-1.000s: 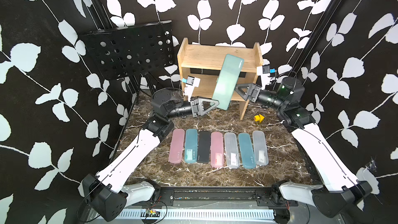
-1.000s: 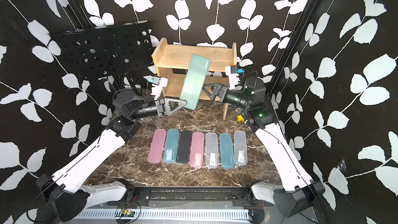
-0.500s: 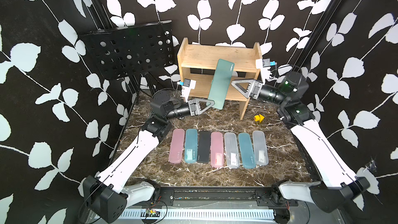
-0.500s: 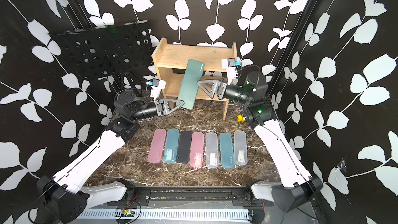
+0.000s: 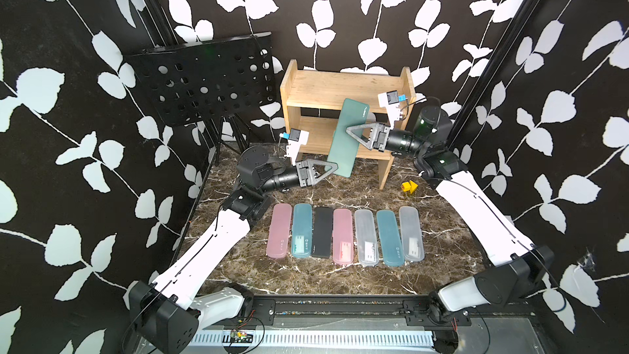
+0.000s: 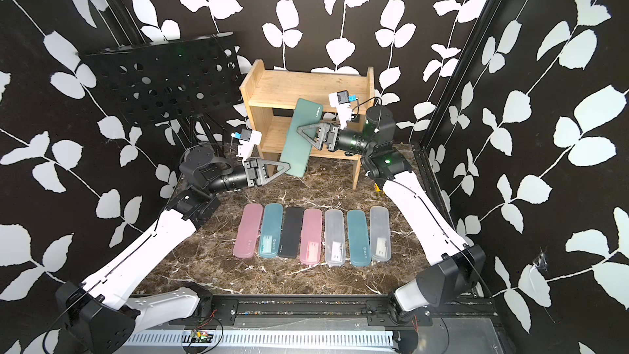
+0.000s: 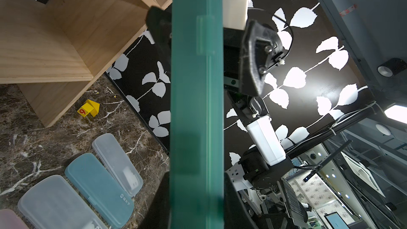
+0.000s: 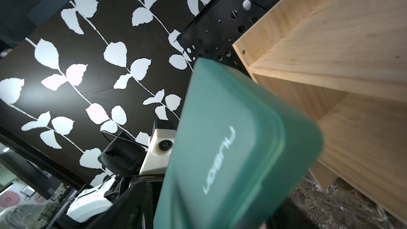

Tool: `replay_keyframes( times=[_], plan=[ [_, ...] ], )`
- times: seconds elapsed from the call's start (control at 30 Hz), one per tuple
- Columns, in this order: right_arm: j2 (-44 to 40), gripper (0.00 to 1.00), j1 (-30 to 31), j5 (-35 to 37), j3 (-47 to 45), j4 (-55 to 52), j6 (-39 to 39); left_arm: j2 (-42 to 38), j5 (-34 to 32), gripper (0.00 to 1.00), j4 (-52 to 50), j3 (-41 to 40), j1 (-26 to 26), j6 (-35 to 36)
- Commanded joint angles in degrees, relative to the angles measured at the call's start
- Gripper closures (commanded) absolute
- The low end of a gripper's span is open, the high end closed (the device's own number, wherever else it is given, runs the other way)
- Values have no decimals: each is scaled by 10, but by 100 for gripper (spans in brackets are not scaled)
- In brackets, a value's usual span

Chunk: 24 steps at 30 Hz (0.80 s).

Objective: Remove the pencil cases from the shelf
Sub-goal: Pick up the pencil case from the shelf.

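Arm pair: left arm reaching from 7 o'clock, left claw level, pointing to 3 o'clock, clamped on lower end of dark green pencil case; right arm from 5 o'clock, right claw pointing to 9 o'clock, jaws parted astride its middle.

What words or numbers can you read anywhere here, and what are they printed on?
"nusign": white lettering on the dark green pencil case.
"6" or "9": red digit on the small yellow block; which way up is unclear.
Logos and labels on the pencil cases in the row: too small to read.
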Motion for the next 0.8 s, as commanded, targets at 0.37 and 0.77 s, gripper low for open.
replay_keyframes(
  times=[0.37,0.77],
  plan=[
    [-16,94,9,-21,3,39,-9,-11,-14,37,-27,-2,1,49],
    [-36,100,22,161,20,-219,-91,-130,-344,1,-204,-37,-16,404]
  ],
)
